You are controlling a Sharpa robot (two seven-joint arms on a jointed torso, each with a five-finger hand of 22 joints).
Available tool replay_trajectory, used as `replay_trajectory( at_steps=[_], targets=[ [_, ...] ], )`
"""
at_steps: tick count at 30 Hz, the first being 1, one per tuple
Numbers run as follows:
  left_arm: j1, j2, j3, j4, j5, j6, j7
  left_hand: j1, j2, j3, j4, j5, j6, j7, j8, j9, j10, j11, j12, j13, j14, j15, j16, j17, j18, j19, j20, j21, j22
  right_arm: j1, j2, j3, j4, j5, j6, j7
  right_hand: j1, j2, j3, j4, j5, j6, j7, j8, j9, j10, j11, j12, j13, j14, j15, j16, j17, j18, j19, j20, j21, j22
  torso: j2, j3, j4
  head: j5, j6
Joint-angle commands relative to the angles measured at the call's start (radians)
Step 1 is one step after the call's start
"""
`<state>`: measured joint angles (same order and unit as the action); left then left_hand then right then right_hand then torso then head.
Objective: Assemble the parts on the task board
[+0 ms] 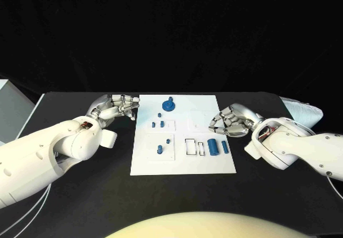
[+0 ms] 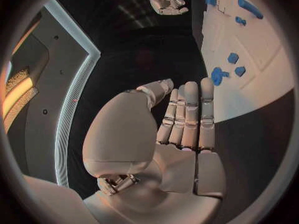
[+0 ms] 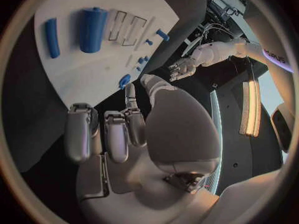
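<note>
The task board (image 1: 183,163) lay at the centre of the tabletop (image 1: 85,198). On the board, a round part with a peg (image 1: 169,105) sat toward twelve o'clock. Below it, just left of centre, stood a cluster of small parts (image 1: 158,119). Toward seven o'clock were two more small parts (image 1: 163,145). At about four o'clock a large cylinder (image 1: 213,148) lay beside a thinner bar (image 1: 224,147), the bar on the three o'clock side. The left hand (image 1: 119,106) was off the board's edge at ten o'clock, and the right hand (image 1: 232,122) at three o'clock.
</note>
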<state>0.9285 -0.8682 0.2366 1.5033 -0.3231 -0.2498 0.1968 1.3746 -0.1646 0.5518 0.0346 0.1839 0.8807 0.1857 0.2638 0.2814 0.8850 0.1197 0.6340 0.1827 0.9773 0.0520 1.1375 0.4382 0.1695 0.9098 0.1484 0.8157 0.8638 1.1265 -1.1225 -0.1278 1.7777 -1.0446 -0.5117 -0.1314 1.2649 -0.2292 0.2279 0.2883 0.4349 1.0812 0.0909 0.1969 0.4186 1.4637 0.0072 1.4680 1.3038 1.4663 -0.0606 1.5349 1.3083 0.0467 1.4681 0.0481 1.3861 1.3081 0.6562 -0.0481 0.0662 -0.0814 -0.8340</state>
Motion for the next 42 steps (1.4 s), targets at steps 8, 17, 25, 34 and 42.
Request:
replay_trajectory(
  at_steps=[8, 17, 25, 34, 42],
  targets=[
    [-0.009, -0.004, 0.001, 0.016, 0.058, 0.025, 0.032, -0.044, -0.001, -0.029, 0.041, 0.0, -0.01, -0.002, 0.0, -0.005, -0.012, 0.0, 0.021, 0.007, 0.006, 0.002, 0.002, -0.001, 0.014, 0.013, 0.004, -0.03, -0.02, -0.019, -0.023, -0.005, 0.049, -0.281, 0.137, -0.306, -0.045, 0.061, -0.268, 0.006, -0.114, -0.017, -0.003, 0.018, 0.053, 0.097, 0.003, 0.087, 0.251, 0.1, 0.004, 0.03, 0.24, -0.037, 0.092, -0.002, 0.137, 0.246, -0.003, -0.0013, -0.0024, -0.01, 0.004],
    [-0.011, -0.007, 0.001, 0.019, 0.064, 0.032, 0.035, -0.055, -0.009, -0.046, 0.061, 0.0, -0.012, -0.003, 0.002, -0.006, -0.02, 0.0, 0.029, 0.009, 0.005, 0.003, 0.006, -0.001, 0.014, 0.019, 0.006, -0.044, -0.032, -0.036, -0.021, -0.006, 0.067, -0.376, 0.126, -0.417, -0.077, 0.077, -0.353, 0.009, -0.141, -0.01, -0.007, 0.029, 0.07, 0.107, 0.0, 0.103, 0.267, 0.103, 0.002, 0.034, 0.257, -0.043, 0.099, -0.003, 0.166, 0.257, -0.003, -0.0035, -0.0009, -0.013, -0.001],
    [-0.011, -0.008, 0.001, 0.018, 0.065, 0.036, 0.036, -0.056, -0.01, -0.048, 0.064, 0.0, -0.012, -0.004, 0.003, -0.006, -0.022, 0.0, 0.03, 0.009, 0.005, 0.003, 0.007, 0.0, 0.014, 0.02, 0.006, -0.046, -0.034, -0.052, 0.003, -0.007, 0.064, -0.402, 0.125, -0.454, -0.102, 0.078, -0.368, 0.01, -0.143, -0.008, -0.008, 0.033, 0.075, 0.107, -0.001, 0.103, 0.267, 0.104, 0.001, 0.035, 0.259, -0.044, 0.1, -0.004, 0.17, 0.258, -0.002, -0.0024, -0.0012, -0.011, -0.001],
    [-0.011, -0.009, 0.001, 0.018, 0.065, 0.041, 0.035, -0.058, -0.01, -0.053, 0.072, 0.0, -0.012, -0.003, 0.004, -0.007, -0.028, 0.001, 0.031, 0.008, 0.005, 0.003, 0.008, 0.0, 0.014, 0.023, 0.007, -0.051, -0.038, -0.079, 0.058, -0.007, 0.032, -0.414, 0.126, -0.47, -0.13, 0.088, -0.369, 0.01, -0.12, -0.009, -0.009, 0.035, 0.08, 0.107, -0.002, 0.103, 0.267, 0.104, 0.0, 0.035, 0.259, -0.045, 0.1, -0.004, 0.174, 0.259, -0.001, -0.0008, -0.0002, -0.005, -0.003],
    [-0.012, -0.012, 0.001, 0.02, 0.065, 0.045, 0.037, -0.06, -0.012, -0.057, 0.077, 0.001, -0.014, -0.003, 0.004, -0.007, -0.031, 0.002, 0.031, 0.008, 0.004, 0.004, 0.009, 0.0, 0.014, 0.024, 0.007, -0.054, -0.041, -0.091, 0.091, -0.007, 0.006, -0.45, 0.116, -0.486, -0.139, 0.09, -0.368, 0.009, -0.102, -0.01, -0.009, 0.037, 0.083, 0.107, -0.002, 0.103, 0.267, 0.104, 0.0, 0.035, 0.261, -0.045, 0.101, -0.005, 0.177, 0.26, -0.001, -0.0007, -0.001, -0.003, -0.002]
  ],
)
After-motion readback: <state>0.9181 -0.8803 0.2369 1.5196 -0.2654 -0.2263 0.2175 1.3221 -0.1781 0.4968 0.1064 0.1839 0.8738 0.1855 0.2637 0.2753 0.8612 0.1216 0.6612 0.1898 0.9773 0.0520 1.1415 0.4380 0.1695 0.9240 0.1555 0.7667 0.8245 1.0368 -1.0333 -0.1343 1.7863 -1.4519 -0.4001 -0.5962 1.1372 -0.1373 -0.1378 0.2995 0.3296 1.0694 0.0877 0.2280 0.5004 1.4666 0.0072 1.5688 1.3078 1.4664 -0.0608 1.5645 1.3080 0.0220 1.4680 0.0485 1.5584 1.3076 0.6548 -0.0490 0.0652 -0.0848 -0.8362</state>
